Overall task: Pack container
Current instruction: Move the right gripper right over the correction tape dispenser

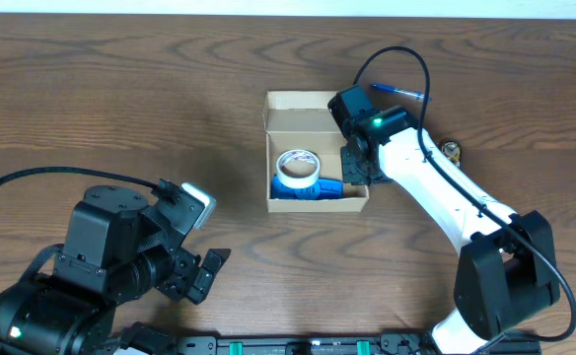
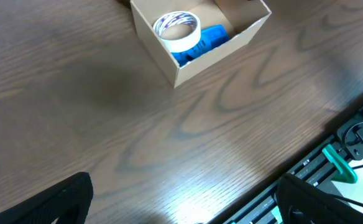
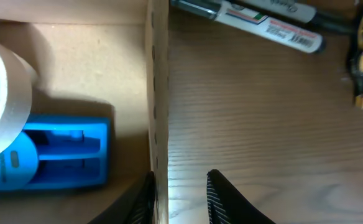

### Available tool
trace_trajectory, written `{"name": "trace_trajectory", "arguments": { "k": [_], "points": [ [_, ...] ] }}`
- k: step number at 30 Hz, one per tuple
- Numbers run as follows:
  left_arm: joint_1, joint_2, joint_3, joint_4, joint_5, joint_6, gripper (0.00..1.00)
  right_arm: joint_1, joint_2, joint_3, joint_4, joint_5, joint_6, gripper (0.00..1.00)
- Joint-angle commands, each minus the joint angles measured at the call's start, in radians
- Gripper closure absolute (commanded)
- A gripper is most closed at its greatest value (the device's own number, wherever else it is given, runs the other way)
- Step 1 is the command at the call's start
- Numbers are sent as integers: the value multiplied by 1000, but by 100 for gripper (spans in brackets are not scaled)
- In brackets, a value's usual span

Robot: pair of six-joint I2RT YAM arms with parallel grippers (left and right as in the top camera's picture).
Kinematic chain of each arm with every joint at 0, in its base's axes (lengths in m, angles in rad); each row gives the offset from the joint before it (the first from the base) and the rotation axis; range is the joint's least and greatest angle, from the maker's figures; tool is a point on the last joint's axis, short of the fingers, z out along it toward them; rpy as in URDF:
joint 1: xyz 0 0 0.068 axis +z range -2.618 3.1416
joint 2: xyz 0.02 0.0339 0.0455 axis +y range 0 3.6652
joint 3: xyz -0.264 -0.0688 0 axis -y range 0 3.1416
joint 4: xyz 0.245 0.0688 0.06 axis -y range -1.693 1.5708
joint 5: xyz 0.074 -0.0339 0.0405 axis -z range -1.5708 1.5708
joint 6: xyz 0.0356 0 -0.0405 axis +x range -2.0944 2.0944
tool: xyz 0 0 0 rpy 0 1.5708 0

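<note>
Fingers (image 3: 224,200) of the right gripper (image 3: 179,180) straddled the right wall of the container (image 3: 160,93), slightly parted, clamping nothing, bases cut off by the frame. The left gripper (image 2: 184,186) stood wide open. Inside the container, centred on the table (image 1: 120,99), a tape roll (image 2: 184,42) half-hid a blue item (image 2: 211,37).

No legible text; marker (image 3: 265,26) label shows barcode, print too blurred to read
</note>
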Motion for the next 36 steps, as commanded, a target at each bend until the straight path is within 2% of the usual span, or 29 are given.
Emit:
{"name": "trace_trajectory", "arguments": {
  "k": [1,6,9,15,20,21,27,28,36],
  "points": [
    [2,0,8,-3,13,7,5,-9,-3,-3,1,63,-34,69],
    [2,0,8,-3,13,7,5,-9,-11,32,2,-39,-50,69],
    [2,0,8,-3,13,6,5,-18,-43,103,-10,-122,-77,66],
    [2,0,8,-3,13,7,5,-93,-165,209,-11,-136,-162,52],
    [2,0,8,-3,13,7,5,-219,-244,213,-9,-135,-217,47],
    [2,0,8,-3,13,7,5,-252,-249,213,-14,-135,-225,43],
    [2,0,8,-3,13,7,5,-431,-246,193,-30,-132,-280,3],
    [2,0,8,-3,13,7,5,-452,-245,188,-29,-132,-290,1],
    [2,0,8,-3,13,7,5,-596,-214,114,-13,-133,-346,1]
  ]
}}
